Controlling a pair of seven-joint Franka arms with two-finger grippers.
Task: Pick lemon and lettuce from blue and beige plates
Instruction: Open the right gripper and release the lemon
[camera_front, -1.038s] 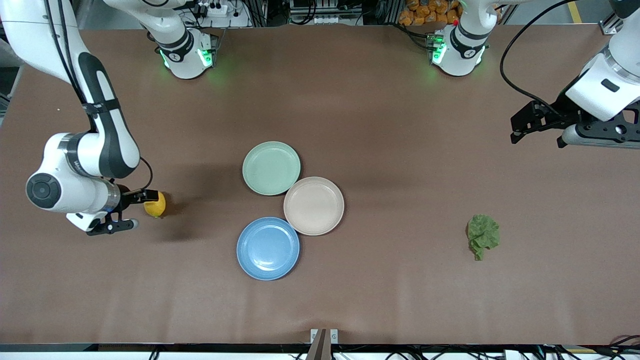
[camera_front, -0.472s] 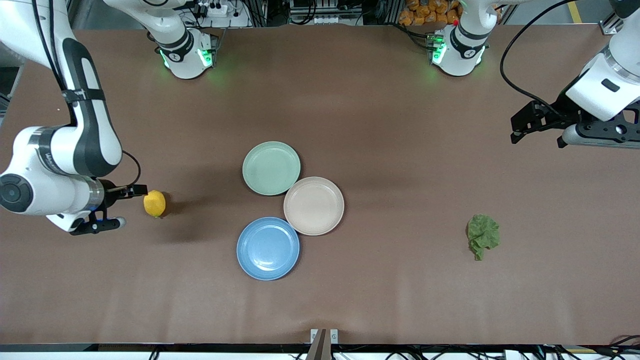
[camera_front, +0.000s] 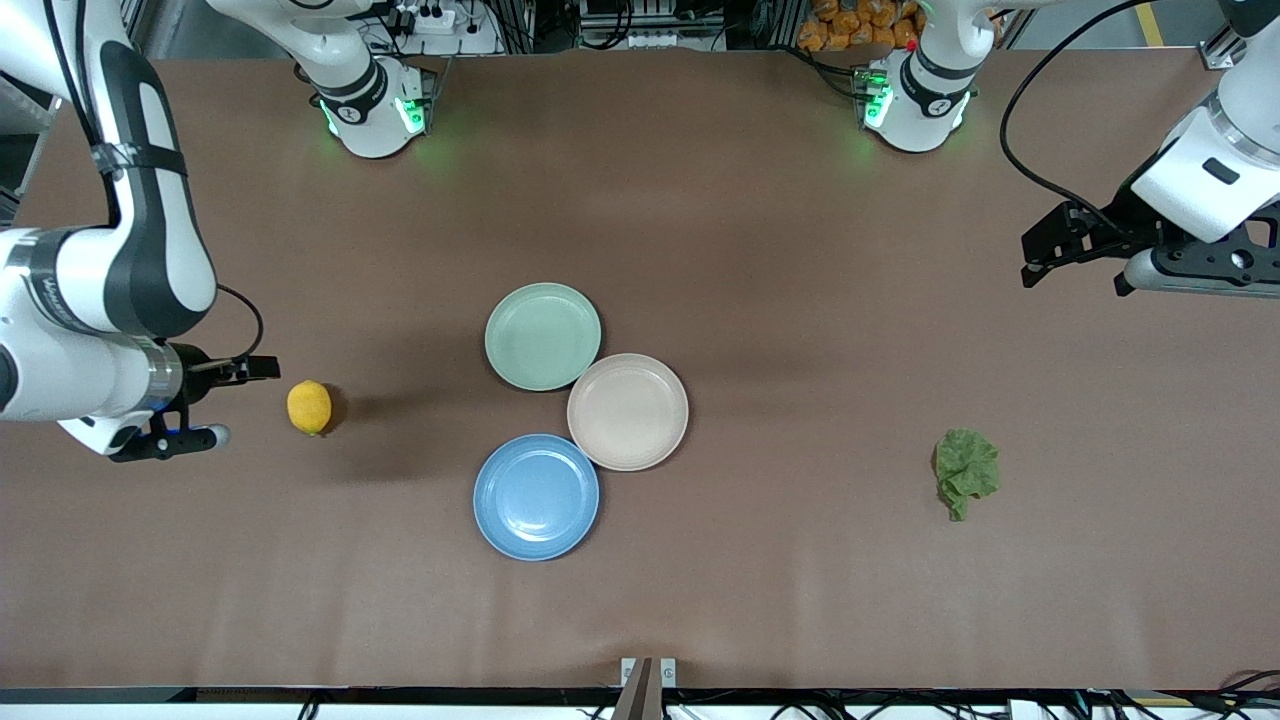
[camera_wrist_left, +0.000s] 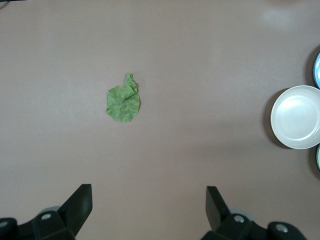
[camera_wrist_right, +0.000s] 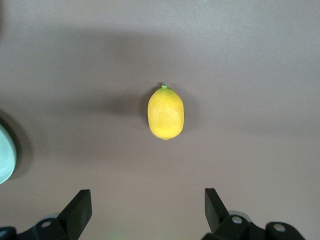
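Front view – surface: a brown surface (camera_front: 800, 250) carries three plates, a lemon and a lettuce leaf.
Front view – plates: the blue plate (camera_front: 536, 496) lies nearest the camera, the beige plate (camera_front: 628, 411) just above it toward the left arm's end, and the mint-green plate (camera_front: 543, 336) farthest from the camera; their rims touch or nearly touch, and all three hold nothing.
Front view – lemon: the lemon (camera_front: 309, 407) lies on the bare surface, well apart from the plates toward the right arm's end.
Front view – lettuce: the lettuce (camera_front: 967, 471) lies on the bare surface, well apart from the plates toward the left arm's end.
Front view – right end effector: the right end effector (camera_front: 222, 402) hangs just beside the lemon at the right arm's end, not touching it, fingers spread and holding nothing.
Front view – left end effector: the left end effector (camera_front: 1075, 258) is up over the bare surface at the left arm's end, well apart from the lettuce – its fingers spread, nothing in them.
Left wrist view – contents: the lettuce (camera_wrist_left: 123, 100) lies flat with clear surface all round; the beige plate (camera_wrist_left: 296, 116) shows at the frame's edge; two dark fingertips (camera_wrist_left: 80, 204) stand wide apart and hold nothing.
Right wrist view – contents: the lemon (camera_wrist_right: 165, 112) lies alone on the surface, its green-tipped end pointing away from the fingertips (camera_wrist_right: 79, 207), which stand wide apart around nothing; a sliver of the mint-green plate (camera_wrist_right: 6, 154) shows at the edge.
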